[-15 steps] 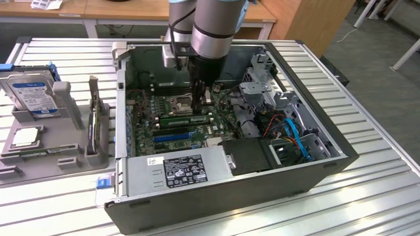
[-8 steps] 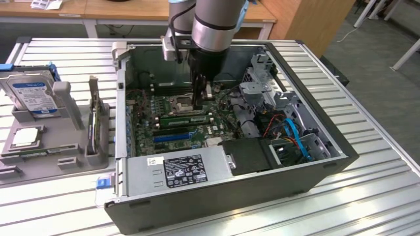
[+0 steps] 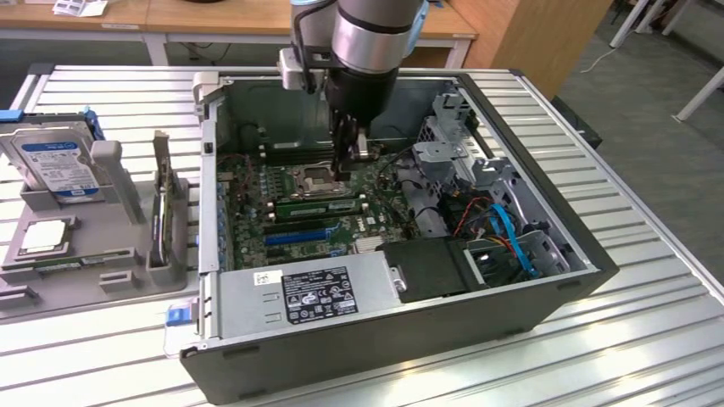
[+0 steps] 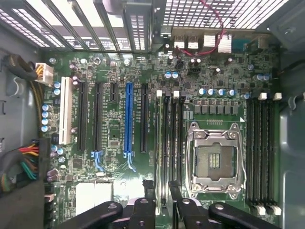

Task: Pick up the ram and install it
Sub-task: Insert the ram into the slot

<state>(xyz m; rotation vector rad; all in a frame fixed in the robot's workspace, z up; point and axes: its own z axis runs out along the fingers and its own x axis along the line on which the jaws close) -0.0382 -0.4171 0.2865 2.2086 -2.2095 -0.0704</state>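
Observation:
The ram (image 3: pixel 322 206), a long thin green stick, lies along the black memory slots (image 4: pixel 167 143) beside the CPU socket (image 4: pixel 214 162) on the motherboard inside the open computer case (image 3: pixel 543 305). My gripper (image 3: pixel 359 159) hangs inside the case a little above the board, over the socket area and apart from the ram. In the wrist view my gripper (image 4: pixel 162 210) is open. Its two black fingers (image 4: pixel 145 207) stand either side of one slot's end, and nothing is held between them.
A silver blue-labelled hard drive (image 3: pixel 57 161) stands in a grey fixture (image 3: pixel 114 271) on the exterior view's left. The power supply (image 3: pixel 317 292) fills the case's near side. Drive cages and blue cables (image 3: pixel 515 246) crowd the right. The case walls close in all around.

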